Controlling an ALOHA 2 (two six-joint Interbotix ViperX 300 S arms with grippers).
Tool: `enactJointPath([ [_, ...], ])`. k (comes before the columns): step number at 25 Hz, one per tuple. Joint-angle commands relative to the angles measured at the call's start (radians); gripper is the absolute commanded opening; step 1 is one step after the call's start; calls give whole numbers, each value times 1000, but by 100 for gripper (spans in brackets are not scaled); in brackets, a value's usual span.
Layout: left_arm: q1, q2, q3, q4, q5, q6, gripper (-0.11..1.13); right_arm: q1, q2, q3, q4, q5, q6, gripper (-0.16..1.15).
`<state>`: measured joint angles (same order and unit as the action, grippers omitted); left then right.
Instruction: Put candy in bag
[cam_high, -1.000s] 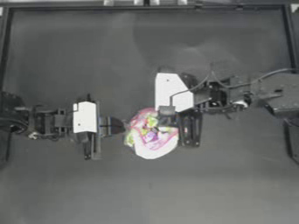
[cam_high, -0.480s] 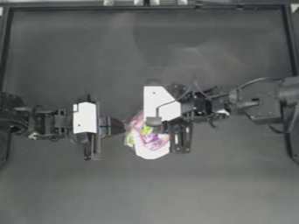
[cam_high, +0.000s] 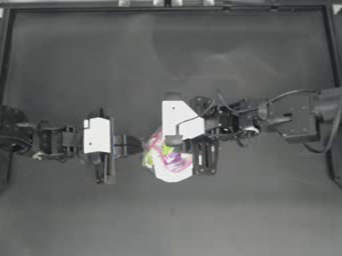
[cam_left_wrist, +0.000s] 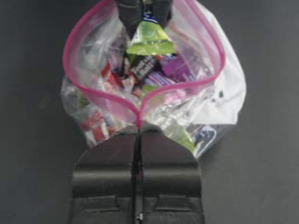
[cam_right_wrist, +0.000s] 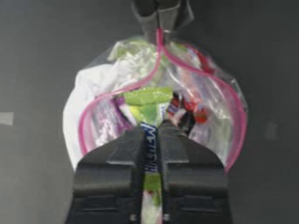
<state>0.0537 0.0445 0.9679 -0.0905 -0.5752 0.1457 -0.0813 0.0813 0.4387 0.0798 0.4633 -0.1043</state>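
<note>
left gripper (cam_left_wrist: 139, 131) clamped on bag (cam_left_wrist: 222, 87) pink seal, mouth spread wide, mixed sweets inside, right gripper (cam_right_wrist: 153, 131) gripping candy (cam_right_wrist: 146, 98) in the opening

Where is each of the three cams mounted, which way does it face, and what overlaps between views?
Top view: overhead, straight down on the dark table; both arms reach in, meeting at the clear plastic zip bag with pink seal.
Left wrist view: along the left gripper, shut on the bag's pink rim; right gripper opposite.
Right wrist view: along the right gripper, pinching the yellow-green wrapped candy at the bag's mouth; left gripper beyond.
Shared: both wrist views show bag, candy and the opposite gripper.
</note>
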Motion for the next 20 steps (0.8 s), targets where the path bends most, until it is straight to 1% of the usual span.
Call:
enactJointPath([
  [1, -5, -23, -17, 0, -5, 2, 6, 2, -11, -20, 5, 0, 2, 66],
  [4, -3, -23, -17, 0, -6, 2, 6, 2, -9, -23, 8, 2, 2, 79],
  [6, -3, -23, -17, 0, -6, 2, 6, 2, -11, -28, 8, 2, 3, 82],
  [11, -3, -18, -17, 0, -6, 2, 6, 2, -35, -35, 8, 14, 3, 83],
  [20, -3, -23, -17, 0, -6, 2, 6, 2, -172, -2, 9, 8, 6, 83],
])
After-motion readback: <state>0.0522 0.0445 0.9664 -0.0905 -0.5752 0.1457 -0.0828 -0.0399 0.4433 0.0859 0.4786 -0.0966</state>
